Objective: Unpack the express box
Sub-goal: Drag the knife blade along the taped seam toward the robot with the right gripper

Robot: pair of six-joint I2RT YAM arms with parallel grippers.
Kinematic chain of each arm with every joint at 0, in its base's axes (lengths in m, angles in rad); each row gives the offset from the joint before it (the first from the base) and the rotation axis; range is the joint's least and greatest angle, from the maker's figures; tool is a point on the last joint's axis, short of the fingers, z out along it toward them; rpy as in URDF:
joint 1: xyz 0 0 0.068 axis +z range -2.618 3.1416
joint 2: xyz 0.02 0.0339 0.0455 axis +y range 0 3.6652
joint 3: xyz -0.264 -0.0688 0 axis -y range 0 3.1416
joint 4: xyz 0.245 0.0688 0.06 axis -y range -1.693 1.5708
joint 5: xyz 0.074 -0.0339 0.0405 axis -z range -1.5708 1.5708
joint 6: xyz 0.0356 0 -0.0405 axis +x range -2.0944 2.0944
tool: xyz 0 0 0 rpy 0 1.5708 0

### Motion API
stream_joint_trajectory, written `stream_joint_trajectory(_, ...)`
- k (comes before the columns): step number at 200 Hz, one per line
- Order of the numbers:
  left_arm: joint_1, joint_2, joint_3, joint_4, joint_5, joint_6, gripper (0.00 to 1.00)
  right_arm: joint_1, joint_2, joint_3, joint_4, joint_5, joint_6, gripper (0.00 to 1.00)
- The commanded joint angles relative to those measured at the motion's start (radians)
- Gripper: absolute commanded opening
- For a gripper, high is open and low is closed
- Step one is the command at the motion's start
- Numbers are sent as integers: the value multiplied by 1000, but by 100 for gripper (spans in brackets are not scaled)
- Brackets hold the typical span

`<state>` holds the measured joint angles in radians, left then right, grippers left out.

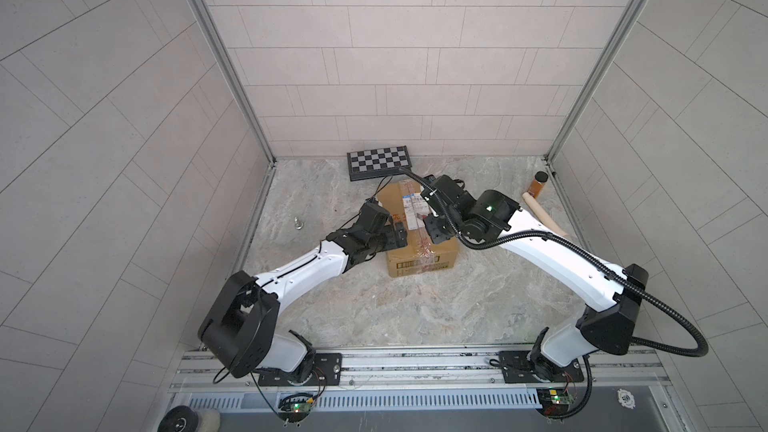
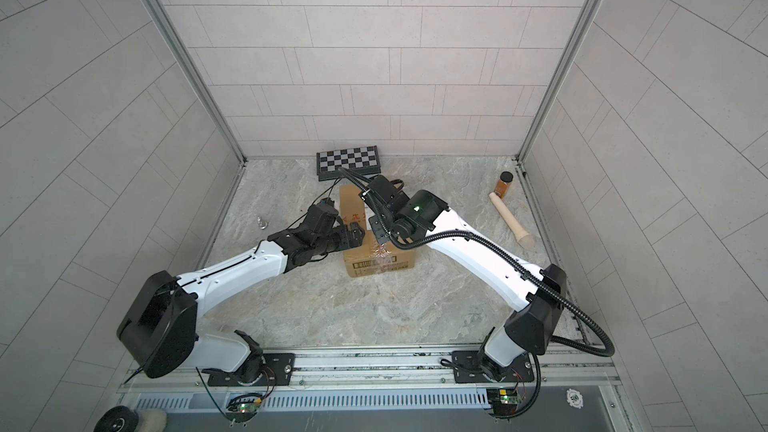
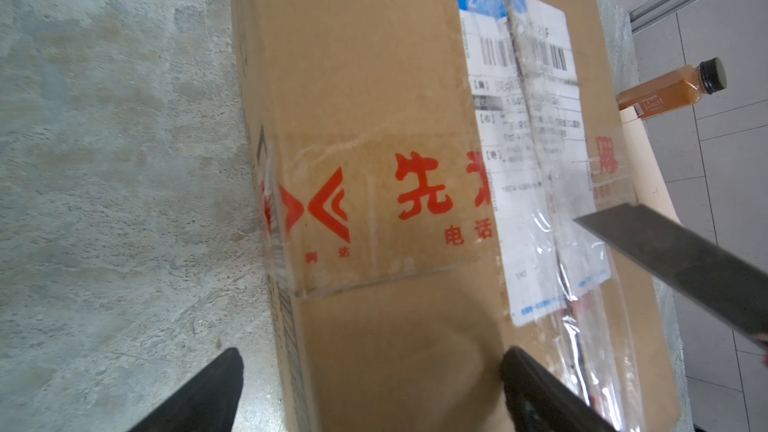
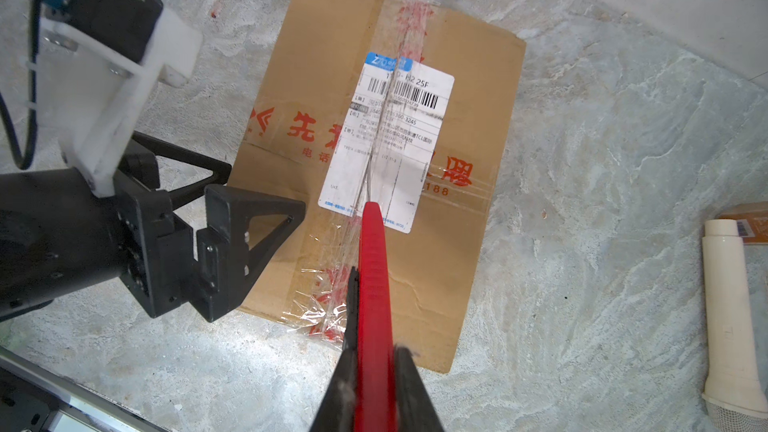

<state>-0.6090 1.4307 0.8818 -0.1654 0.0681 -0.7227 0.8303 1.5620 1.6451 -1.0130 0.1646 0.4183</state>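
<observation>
at the lower middle of the right wrist view the right gripper (image 4: 376, 353) is clamped on a red-handled cutter (image 4: 374, 268). the cutter's tip sits on the clear tape (image 4: 409, 27) along the centre seam of the express box (image 4: 457, 151), at the lower edge of the white shipping label (image 4: 386, 147); whether it bites into the cardboard cannot be told. the tape near the box's front edge is crumpled. at the left of that view the left gripper (image 4: 266, 189) is spread wide and grasps nothing, its fingers just beside the box's left edge. in a top view the box rests on the marbled tabletop (image 1: 374, 317) at centre frame, between the two arms. left of it lies a small metal piece (image 1: 298, 223). farther back, a checkered board case (image 1: 380, 162) lies near the rear wall, just beyond the box. at the right rear an amber bottle (image 1: 539, 184) lies just beside the end of a cream cylindrical stick (image 1: 544, 218).
</observation>
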Motion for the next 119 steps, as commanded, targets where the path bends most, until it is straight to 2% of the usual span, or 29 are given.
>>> stream_joint_trajectory(1,0,40,-41,-91,-38,6,100,6,13,-12,-6,16,-9,0)
stream_joint_trajectory(119,0,55,-58,-74,-27,-2,100,8,92,-30,24,-34,-33,0)
